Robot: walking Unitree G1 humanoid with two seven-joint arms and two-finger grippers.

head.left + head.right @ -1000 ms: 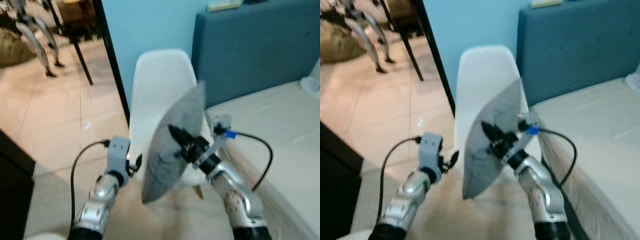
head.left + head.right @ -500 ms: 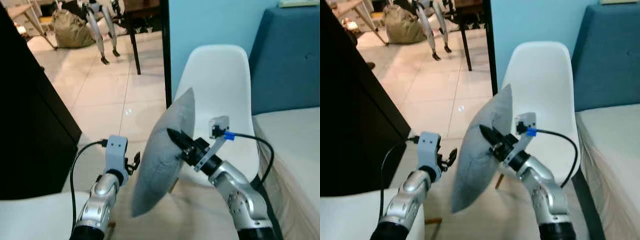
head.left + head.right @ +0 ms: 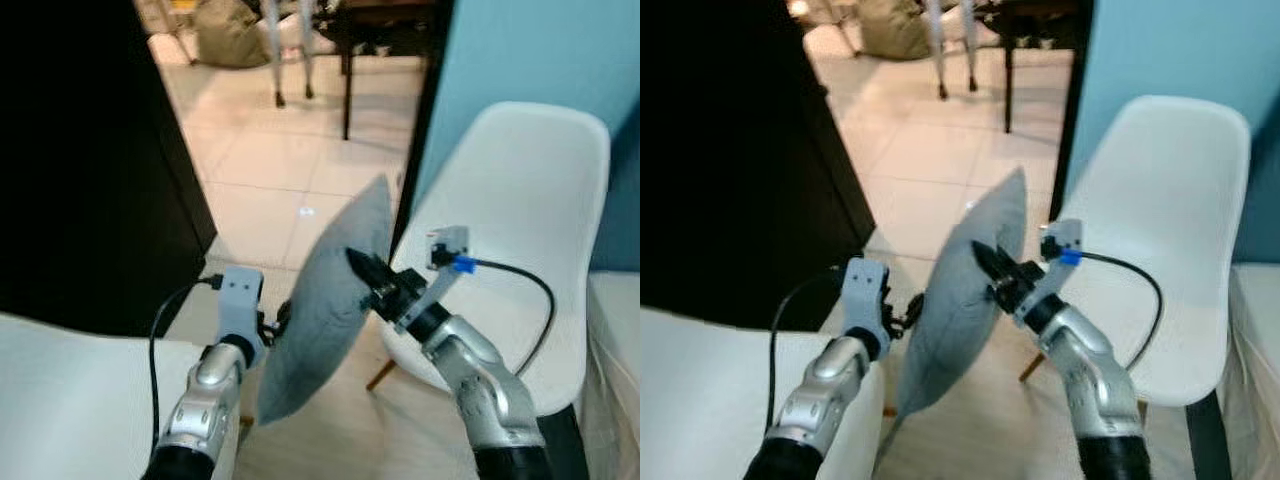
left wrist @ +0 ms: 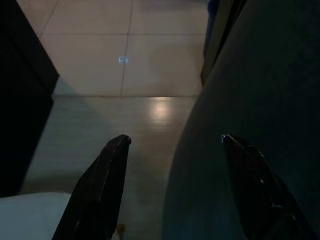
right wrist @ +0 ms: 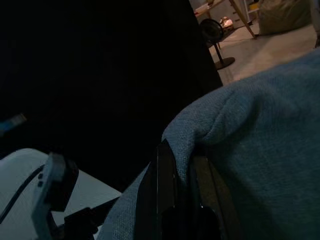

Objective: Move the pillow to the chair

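Head views: right end effector (image 3: 362,270) pinches the grey pillow (image 3: 325,310) mid-face, held upright in the air just left of the white chair (image 3: 510,230). Left end effector (image 3: 902,318) sits beside the pillow's lower edge.
Left wrist: fingers (image 4: 102,190) spread, nothing between them.
Right wrist: fabric bunched between clamped fingers.
Advice: carry left, over the seat of the other white chair, lower before releasing

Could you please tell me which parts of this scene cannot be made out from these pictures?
- White chair: seat partly hidden by the grey pillow and right gripper in the eye views; legs mostly cut off.
- Black furniture: too dark to identify.
- Right wrist view: background lost in shade.
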